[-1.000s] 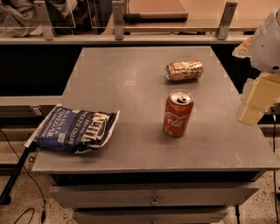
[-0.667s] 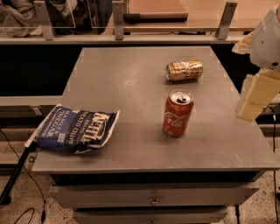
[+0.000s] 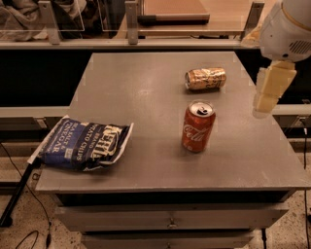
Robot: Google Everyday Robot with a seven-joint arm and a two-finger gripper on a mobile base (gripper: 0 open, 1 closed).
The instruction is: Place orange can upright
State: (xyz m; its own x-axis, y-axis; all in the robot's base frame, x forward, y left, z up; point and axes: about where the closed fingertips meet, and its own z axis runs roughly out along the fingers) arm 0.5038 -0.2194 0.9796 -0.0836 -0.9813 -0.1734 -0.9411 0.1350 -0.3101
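The orange can [image 3: 205, 79] lies on its side near the far right of the grey table [image 3: 146, 92], silver top pointing left. A red Coca-Cola can [image 3: 198, 126] stands upright in front of it. My gripper [image 3: 270, 92] hangs at the table's right edge, to the right of both cans and above the surface, holding nothing that I can see. Its pale fingers [image 3: 272, 87] point down.
A dark blue chip bag [image 3: 85, 144] lies at the table's front left corner. A counter with rails and a tray [image 3: 172, 10] runs behind the table. Drawers [image 3: 170, 221] sit under the table's front edge.
My gripper has moved a little to the left, toward the table's right edge. The cans and the bag have not moved.
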